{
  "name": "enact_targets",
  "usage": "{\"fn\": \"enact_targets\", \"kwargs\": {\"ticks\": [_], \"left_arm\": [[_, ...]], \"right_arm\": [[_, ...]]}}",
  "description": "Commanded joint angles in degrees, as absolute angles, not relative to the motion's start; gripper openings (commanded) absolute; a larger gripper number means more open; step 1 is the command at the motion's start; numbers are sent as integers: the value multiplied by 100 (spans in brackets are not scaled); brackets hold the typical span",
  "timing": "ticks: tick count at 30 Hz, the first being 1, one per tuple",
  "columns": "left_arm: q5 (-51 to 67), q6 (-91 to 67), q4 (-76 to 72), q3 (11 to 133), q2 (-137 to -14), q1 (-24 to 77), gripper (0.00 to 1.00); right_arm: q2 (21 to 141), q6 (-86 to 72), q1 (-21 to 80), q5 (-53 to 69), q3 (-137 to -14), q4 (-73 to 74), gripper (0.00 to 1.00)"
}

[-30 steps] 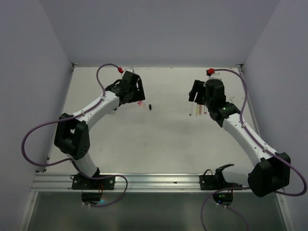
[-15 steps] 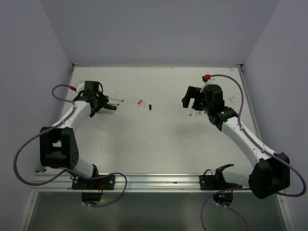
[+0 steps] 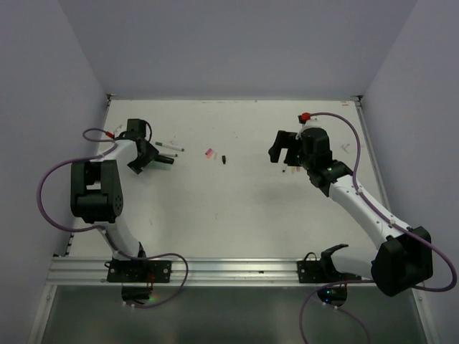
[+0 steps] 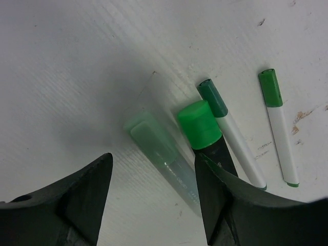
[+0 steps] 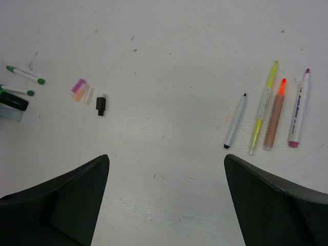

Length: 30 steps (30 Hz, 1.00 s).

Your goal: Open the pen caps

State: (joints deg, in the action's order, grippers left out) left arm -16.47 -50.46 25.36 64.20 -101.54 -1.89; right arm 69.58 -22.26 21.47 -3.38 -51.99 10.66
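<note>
My left gripper (image 4: 152,160) is open low over the table's left side (image 3: 147,159). A pale green translucent pen (image 4: 159,146) lies between its jaws, untouched. A black marker with a bright green cap (image 4: 200,124) lies against the right finger (image 4: 215,200). Two white pens with a dark green cap (image 4: 212,97) and a green cap (image 4: 270,87) lie beside it. My right gripper (image 5: 166,159) is open and empty (image 3: 283,147). Loose pink (image 5: 78,85), pale (image 5: 84,94) and black (image 5: 100,105) caps lie ahead on its left. Several uncapped pens lie on its right: white (image 5: 234,123), yellow (image 5: 264,105), orange (image 5: 275,120), pink-tipped (image 5: 298,113).
In the top view the pink cap (image 3: 209,153) and black cap (image 3: 224,159) lie mid-table between the arms. The capped pens (image 3: 169,147) lie just right of the left gripper. Grey walls close in the table (image 3: 237,208) on three sides.
The left arm swung from mid-table out to the left and came down over the green-capped pens. The right gripper shifted slightly left and stayed open.
</note>
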Motion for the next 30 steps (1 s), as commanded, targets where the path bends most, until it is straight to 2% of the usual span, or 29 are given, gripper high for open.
{"fn": "enact_targets", "kwargs": {"ticks": [1,7,11,13,19,24,30], "left_arm": [[-1565,-5107,2461,6750,-10397,-272,68],[-1468,-4940,2672,6627,-10512,-281,54],[-1372,-4852,2654,6233,-10345,-281,38],[-1275,-4782,2524,6039,-10152,-281,29],[-853,-4571,2216,5274,-9291,-255,13],[-300,-4438,1794,4738,-8273,-45,9],[228,-4658,731,4211,-7332,1035,8]], "right_arm": [[6838,-2162,2180,-360,-5142,791,99],[6855,-2153,2197,-378,-5133,774,98],[6899,-2171,2206,-316,-5133,773,99],[6917,-2162,2206,-246,-5133,747,98],[6961,-1925,2294,252,-5124,554,99],[7163,-1618,2723,852,-5168,369,98],[7506,-1537,3751,1125,-5282,229,98]]}}
